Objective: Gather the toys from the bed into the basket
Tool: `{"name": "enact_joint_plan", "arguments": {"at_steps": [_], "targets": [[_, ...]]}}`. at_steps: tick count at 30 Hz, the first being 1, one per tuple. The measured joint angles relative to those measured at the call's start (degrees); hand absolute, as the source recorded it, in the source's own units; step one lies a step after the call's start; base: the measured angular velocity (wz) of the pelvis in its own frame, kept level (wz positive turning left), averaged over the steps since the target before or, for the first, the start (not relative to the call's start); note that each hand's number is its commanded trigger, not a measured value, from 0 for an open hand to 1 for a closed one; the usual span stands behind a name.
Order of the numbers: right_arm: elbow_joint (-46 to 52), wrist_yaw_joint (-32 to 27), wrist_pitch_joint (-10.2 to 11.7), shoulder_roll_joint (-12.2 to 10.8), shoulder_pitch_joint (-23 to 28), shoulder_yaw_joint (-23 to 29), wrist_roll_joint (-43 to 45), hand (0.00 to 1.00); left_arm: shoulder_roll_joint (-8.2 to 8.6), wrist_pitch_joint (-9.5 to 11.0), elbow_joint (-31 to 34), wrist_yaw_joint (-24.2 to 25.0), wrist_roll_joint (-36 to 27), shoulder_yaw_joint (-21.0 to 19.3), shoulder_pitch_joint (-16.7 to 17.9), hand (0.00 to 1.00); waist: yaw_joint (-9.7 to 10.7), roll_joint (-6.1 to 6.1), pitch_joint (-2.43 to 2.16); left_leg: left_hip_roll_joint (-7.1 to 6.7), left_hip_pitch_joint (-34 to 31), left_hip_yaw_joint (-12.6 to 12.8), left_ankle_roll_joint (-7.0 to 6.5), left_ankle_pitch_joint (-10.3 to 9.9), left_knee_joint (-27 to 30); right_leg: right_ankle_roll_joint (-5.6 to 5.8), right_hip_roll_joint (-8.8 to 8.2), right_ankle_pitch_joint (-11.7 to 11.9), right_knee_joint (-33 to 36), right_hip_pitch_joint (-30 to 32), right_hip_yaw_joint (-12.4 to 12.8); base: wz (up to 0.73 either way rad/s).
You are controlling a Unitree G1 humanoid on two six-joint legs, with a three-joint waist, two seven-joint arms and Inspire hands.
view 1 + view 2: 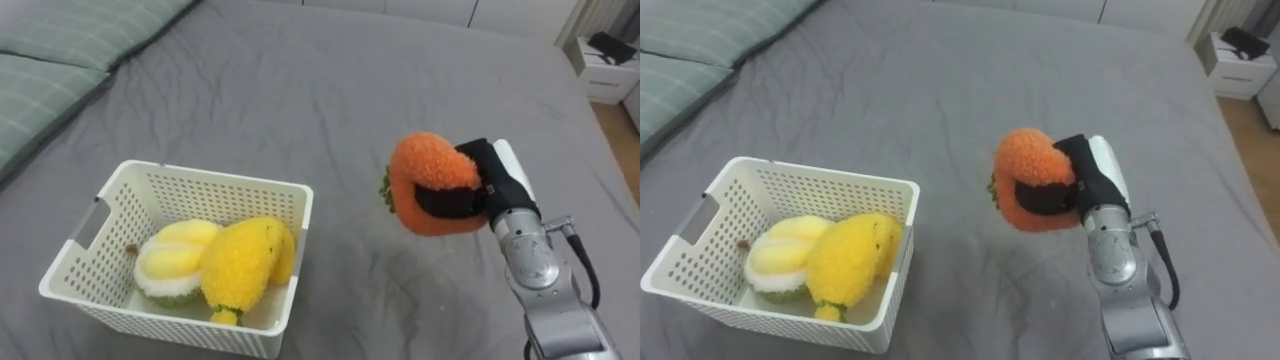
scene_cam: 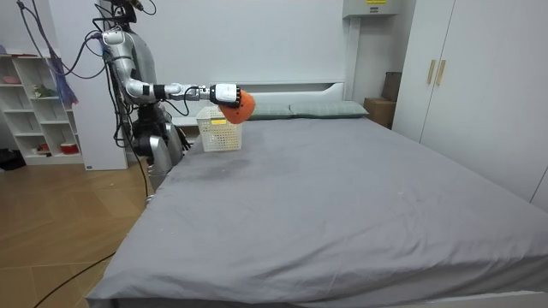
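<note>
On the bed (image 1: 300,90), near the pillows, sits the basket (image 1: 220,180) with two yellow toys (image 1: 245,262) already in it. The orange toy (image 1: 425,165) hangs in the air to its right, clear of the sheet. This looks like the carrying step: the toy is lifted but not yet over the basket. Next the arm should swing left until the toy is above the opening, then let go. The right hand (image 1: 495,182) has its fingers wrapped round the toy, at the end of an arm stretched forward from the lower right.
</note>
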State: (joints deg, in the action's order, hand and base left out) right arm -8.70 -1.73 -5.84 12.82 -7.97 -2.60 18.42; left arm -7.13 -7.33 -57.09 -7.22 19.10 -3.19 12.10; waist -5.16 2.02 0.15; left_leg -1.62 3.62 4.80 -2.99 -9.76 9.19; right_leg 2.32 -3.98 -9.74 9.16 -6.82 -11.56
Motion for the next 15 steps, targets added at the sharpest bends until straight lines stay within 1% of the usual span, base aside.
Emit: {"name": "enact_joint_plan", "arguments": {"at_steps": [2,5,8,9,11,15], "targets": [[0.9,0.0,0.0,0.0,-0.4,0.0,-0.1,1.0,0.01,0.0,-0.5,0.0,0.2,0.0,0.0,0.0,-0.2,0.07,0.17,0.0,0.0,0.0,0.0,0.0,0.0,0.0,0.01,0.0,-0.1,0.0,0.0,0.0],[2.1,-0.1,0.0,0.0,-0.8,-0.1,-0.1,1.0,0.02,0.0,-0.4,0.0,0.2,0.0,0.0,0.0,-1.4,-0.11,0.33,0.05,-0.1,0.4,0.0,0.0,-0.2,0.0,0.01,0.0,0.1,0.5,0.3,-0.07],[2.2,-0.1,-0.1,-0.3,-3.4,-0.8,0.9,1.0,-0.1,0.0,-0.4,0.0,0.6,0.0,-0.1,0.0,-1.7,-0.12,0.35,0.01,-0.6,0.2,-0.01,0.0,-0.3,0.01,-0.03,0.0,0.6,1.3,0.2,-0.02],[2.9,-0.1,-0.1,-0.6,-4.2,-1.0,2.5,1.0,-0.1,0.0,-0.5,0.0,0.7,-0.1,-0.1,0.0,-2.0,-0.11,0.34,0.01,-0.4,0.2,-0.01,0.0,-0.1,0.01,-0.01,0.0,0.6,1.2,0.3,0.0],[3.7,-0.1,-0.1,-0.6,-5.4,-1.5,3.0,1.0,-0.1,0.0,-0.5,0.0,0.7,-0.1,-0.3,0.0,-2.7,-0.03,0.4,0.01,-0.2,0.2,-0.01,0.0,-0.1,0.01,-0.01,0.0,0.6,1.2,0.3,0.0],[5.1,0.3,-0.1,-0.8,-6.5,-3.2,3.8,0.96,-0.1,0.0,-0.6,0.0,0.8,-0.1,-0.3,0.0,-3.5,0.3,0.44,0.0,-0.1,-0.2,0.0,0.0,0.0,0.01,-0.02,0.0,0.5,0.8,-0.1,0.04]]}}
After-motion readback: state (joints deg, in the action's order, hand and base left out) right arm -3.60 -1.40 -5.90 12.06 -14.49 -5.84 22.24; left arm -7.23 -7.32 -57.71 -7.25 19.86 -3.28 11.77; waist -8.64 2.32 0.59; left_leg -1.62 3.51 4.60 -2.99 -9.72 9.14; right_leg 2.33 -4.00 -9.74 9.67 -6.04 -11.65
